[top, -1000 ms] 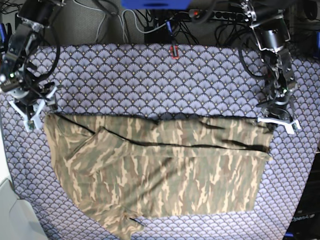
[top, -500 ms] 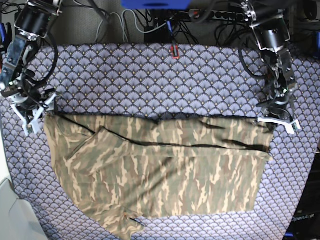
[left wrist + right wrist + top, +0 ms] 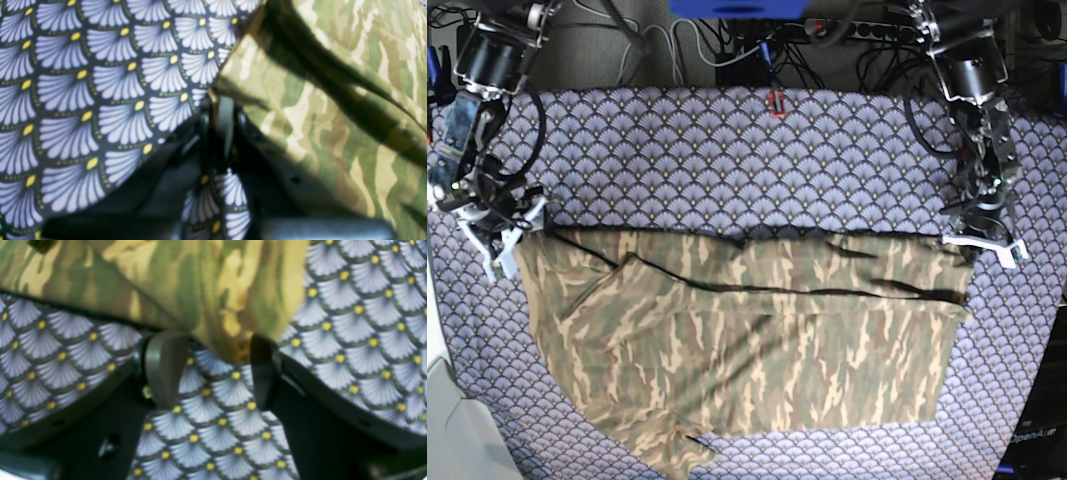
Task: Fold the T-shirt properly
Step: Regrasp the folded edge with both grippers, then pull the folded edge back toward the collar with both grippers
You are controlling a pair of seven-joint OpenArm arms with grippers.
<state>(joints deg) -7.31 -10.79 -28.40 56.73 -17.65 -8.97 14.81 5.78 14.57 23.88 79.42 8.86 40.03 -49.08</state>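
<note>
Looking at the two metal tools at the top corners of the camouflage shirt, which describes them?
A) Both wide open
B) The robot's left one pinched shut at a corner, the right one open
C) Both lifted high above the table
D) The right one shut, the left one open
B: the left tool is closed at the T-shirt corner, while the right tool stands open around the other corner.

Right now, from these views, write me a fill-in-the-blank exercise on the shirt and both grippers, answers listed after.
1. The T-shirt lies on a tablecloth patterned with ____.
2. The left gripper is ____ on the shirt's corner.
3. The right gripper has its jaws ____, with a shirt corner between them.
4. In the base view, the small red object sits near the cloth's ____ edge.

Missing words: scallops; shut; open; far
</note>
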